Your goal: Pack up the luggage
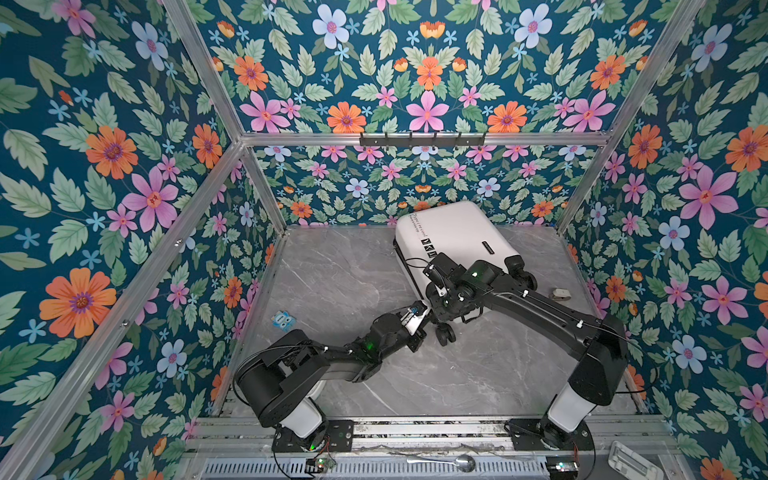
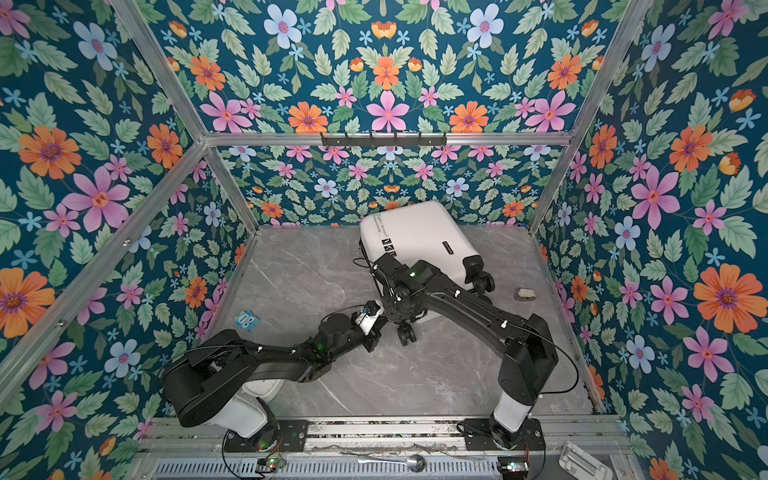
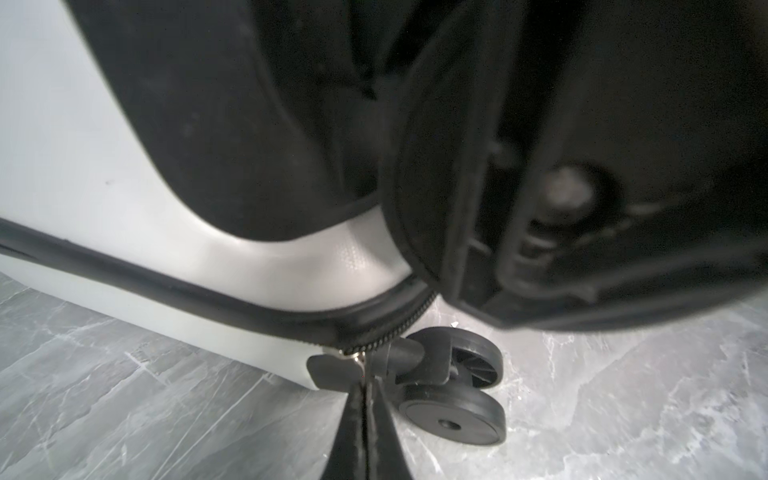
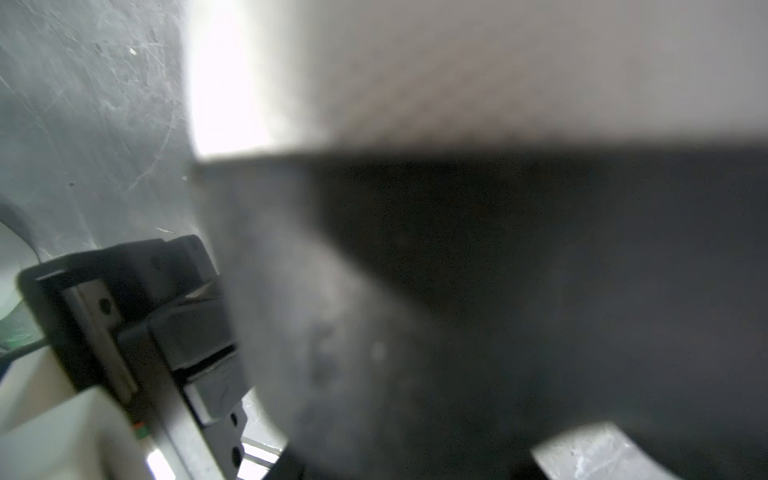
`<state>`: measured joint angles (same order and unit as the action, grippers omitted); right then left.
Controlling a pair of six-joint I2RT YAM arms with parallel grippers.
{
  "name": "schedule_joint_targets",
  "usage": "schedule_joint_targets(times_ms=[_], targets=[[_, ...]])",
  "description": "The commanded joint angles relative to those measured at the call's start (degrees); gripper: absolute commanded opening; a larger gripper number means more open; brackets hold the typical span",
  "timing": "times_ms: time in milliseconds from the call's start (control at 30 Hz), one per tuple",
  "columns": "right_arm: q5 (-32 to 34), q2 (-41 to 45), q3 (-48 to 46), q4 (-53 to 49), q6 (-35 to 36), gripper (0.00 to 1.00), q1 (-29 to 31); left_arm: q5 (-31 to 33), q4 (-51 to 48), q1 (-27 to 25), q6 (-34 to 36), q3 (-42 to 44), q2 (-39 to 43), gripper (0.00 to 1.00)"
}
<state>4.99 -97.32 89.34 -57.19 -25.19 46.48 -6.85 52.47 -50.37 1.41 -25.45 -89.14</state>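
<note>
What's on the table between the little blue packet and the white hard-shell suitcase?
Nothing: only bare grey marble tabletop separates the small blue packet from the white hard-shell suitcase, as both top views show.

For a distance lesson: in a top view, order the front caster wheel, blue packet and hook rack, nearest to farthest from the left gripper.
1. front caster wheel, just beside it
2. blue packet, out to the left
3. hook rack, high at the back
</note>
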Motion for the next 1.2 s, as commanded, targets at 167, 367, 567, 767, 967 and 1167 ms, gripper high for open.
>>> schedule_joint_targets(times_ms=[167,367,567,767,967,1167], targets=[[0.0,1.4,-3.0,10.7,-2.7,0.00,-0.3,-5.9,9.3,-2.7,-3.9,1.5,1.1,0.00],[-0.5,4.5,-4.7,12.2,-3.4,0.00,-1.0,-2.1,11.0,-2.9,-4.7,3.4,1.0,0.00],[-0.9,5.4,-4.3,11.5,-3.1,0.00,-1.0,6.8,16.8,-2.9,-6.5,8.3,1.4,0.50],[-0.9,7.2,-5.0,11.4,-3.2,0.00,-1.1,9.8,18.9,-2.8,-3.9,9.3,0.7,0.36],[-0.6,9.4,-7.0,11.4,-3.7,0.00,-1.0,13.3,21.9,-2.8,-0.6,8.2,-0.5,0.35],[0.2,11.2,-8.7,11.1,-4.1,0.00,-1.1,17.5,25.2,-2.7,1.2,8.1,3.2,0.51]])
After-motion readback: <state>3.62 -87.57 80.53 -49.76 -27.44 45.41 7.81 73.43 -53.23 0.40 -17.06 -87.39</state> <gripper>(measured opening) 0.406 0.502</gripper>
